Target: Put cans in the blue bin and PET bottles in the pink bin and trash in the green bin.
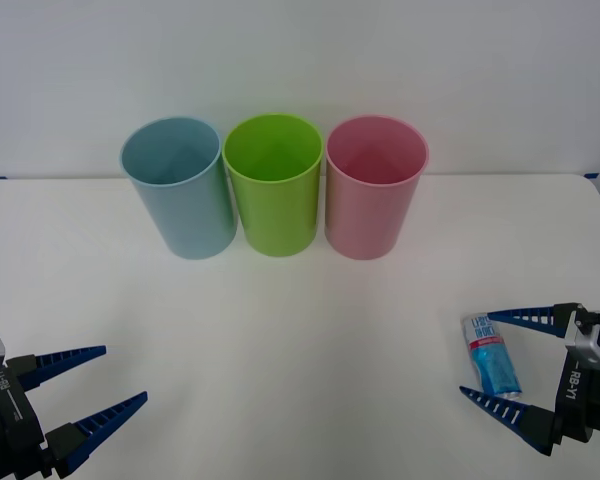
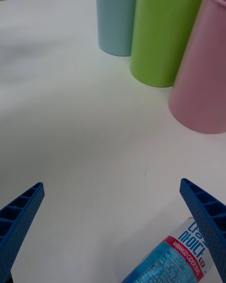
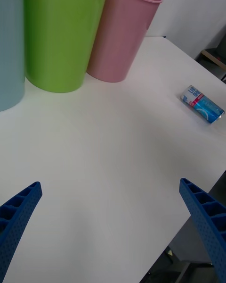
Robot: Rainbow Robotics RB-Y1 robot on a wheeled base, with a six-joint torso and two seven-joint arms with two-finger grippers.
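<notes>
- The slim drink can (image 1: 492,356) lies on its side on the white table (image 1: 300,380), out at about four o'clock from the table's middle, well apart from the three bins.
- The right gripper (image 1: 500,362) hovers above it, blue fingers spread wide with one on each side of the can and neither touching it; nothing is grasped yet.
- From the right wrist view, the can (image 2: 176,259) lies just beside one finger (image 2: 207,217) rather than centred in the gap.
- The left gripper (image 1: 92,385) waits at about eight o'clock, released and holding nothing.
- The blue bin (image 1: 178,185), green bin (image 1: 273,183) and pink bin (image 1: 374,185) stand upright in a close row at twelve o'clock, blue at the ten-to-eleven end.
- I would judge this the reach-and-grasp step: next the fingers must centre on the can, come down and close, then carry it across to the blue bin, the farthest of the three.
- The tabletop is plain, smooth white; a pale wall (image 1: 300,60) stands behind the bins.
</notes>
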